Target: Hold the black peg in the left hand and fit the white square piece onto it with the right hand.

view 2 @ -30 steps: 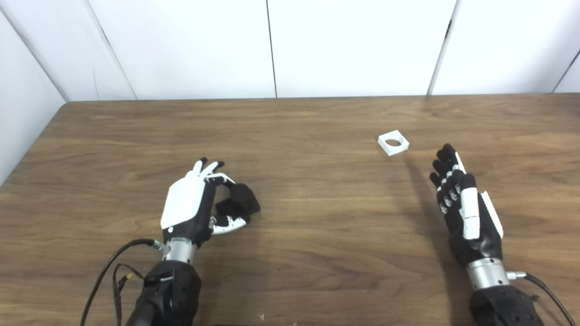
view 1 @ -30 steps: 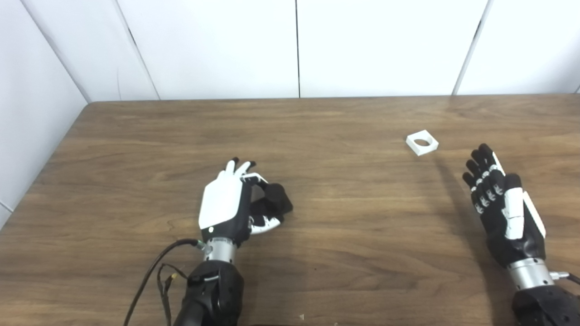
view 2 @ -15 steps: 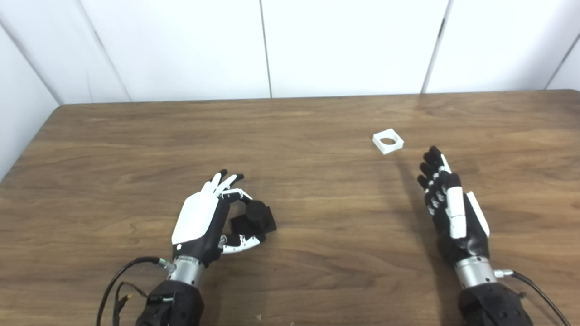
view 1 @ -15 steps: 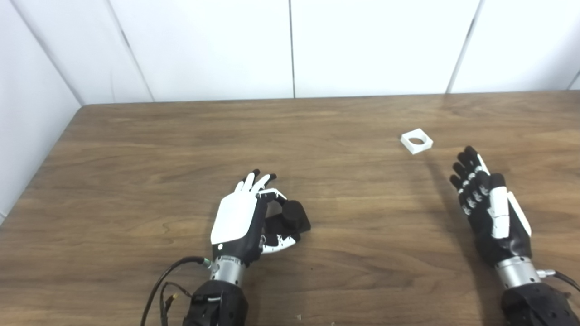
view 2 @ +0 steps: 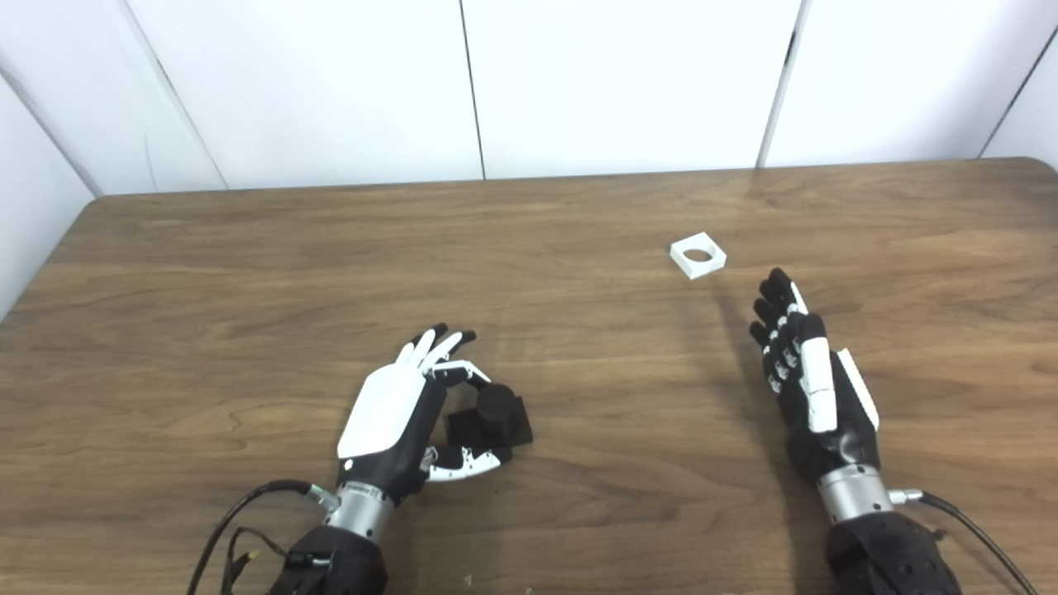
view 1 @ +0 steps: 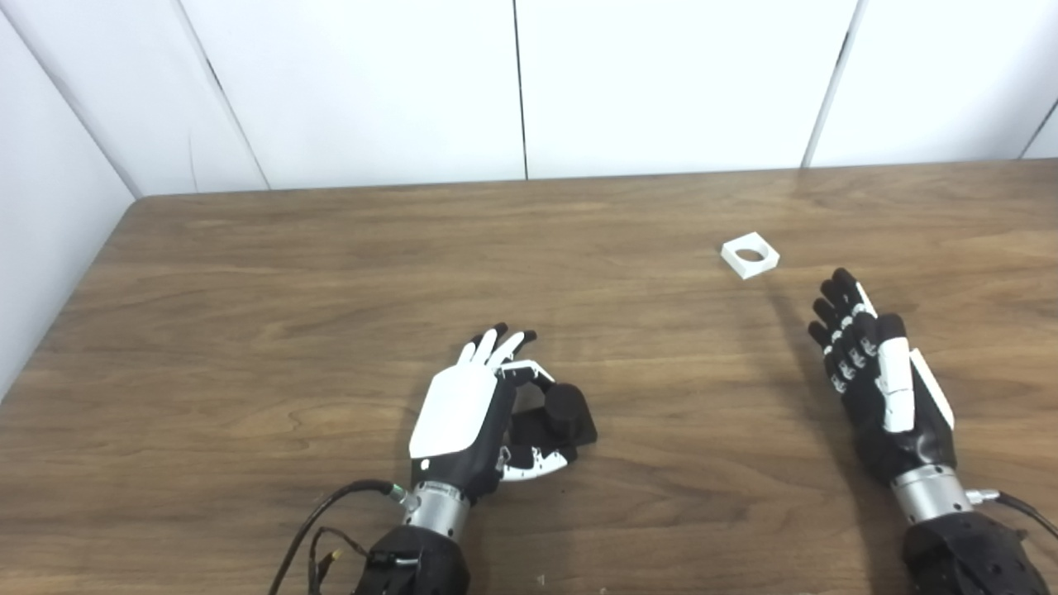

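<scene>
A wooden table stood against a wall of white panels, and two robot arms reached onto it from the near edge. The left hand, white on its back and black beneath, lay low near the front middle of the table. Its thumb and one finger curled around the black peg, a short round post on a square black base. The base seemed to sit on or just above the wood; I could not tell which. The remaining fingers pointed away toward the wall, held straight and close together. A black cable looped from the left wrist down to the table's near edge.

The right hand was well apart from it, at the right side of the table. It held nothing, its fingers stretched out straight toward the wall, the thumb lying alongside them.

The white square piece, a small flat block with a round hole through it, lay on the table beyond the right hand's fingertips and a little to their left, near but not touching.
</scene>
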Robot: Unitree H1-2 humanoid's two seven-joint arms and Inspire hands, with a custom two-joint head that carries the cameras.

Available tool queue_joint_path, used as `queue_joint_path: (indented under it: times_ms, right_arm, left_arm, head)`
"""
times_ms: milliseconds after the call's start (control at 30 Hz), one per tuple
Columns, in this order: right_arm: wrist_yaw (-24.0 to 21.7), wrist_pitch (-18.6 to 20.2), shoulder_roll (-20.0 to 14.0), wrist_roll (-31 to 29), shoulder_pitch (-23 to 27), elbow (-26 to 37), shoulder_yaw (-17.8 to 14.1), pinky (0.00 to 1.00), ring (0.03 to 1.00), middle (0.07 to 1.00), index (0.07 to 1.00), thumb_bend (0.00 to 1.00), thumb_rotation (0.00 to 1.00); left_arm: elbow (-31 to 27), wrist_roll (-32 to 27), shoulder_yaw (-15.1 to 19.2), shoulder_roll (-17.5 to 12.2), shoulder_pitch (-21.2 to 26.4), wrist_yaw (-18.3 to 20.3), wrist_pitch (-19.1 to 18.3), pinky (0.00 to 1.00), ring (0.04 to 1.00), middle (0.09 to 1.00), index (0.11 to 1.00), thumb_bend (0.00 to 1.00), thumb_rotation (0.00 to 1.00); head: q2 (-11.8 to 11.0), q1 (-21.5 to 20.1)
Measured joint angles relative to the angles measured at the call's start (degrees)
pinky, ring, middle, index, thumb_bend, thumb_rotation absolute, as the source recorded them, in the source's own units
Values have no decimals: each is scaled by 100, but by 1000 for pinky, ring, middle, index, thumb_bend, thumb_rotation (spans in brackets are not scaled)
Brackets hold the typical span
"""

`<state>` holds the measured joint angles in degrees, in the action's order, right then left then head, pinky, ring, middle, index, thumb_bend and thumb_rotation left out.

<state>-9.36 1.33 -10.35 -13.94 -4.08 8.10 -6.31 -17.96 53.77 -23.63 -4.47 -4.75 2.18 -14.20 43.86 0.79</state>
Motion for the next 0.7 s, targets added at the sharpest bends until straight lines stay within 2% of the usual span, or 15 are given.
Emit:
queue_joint_path:
  times_ms: [133, 467, 700]
  right_arm:
    - [2, 0, 0, 0, 0, 0, 4, 1000, 1000, 1000, 1000, 654, 1000]
    - [4, -3, 1, -4, 26, -3, 4, 1000, 1000, 1000, 1000, 598, 1000]
    - [63, 48, 2, 112, 133, -18, 21, 1000, 1000, 1000, 1000, 611, 918]
  left_arm:
    - [0, -1, 6, 2, -1, 0, 0, 1000, 1000, 929, 493, 517, 60]
    - [0, -10, 20, 5, -15, -17, 17, 1000, 1000, 927, 493, 517, 59]
    - [0, -7, 25, 6, -22, -22, 35, 1000, 1000, 931, 493, 517, 60]
  head:
    - [0, -9]
    - [-18, -35]
    - [-53, -53]
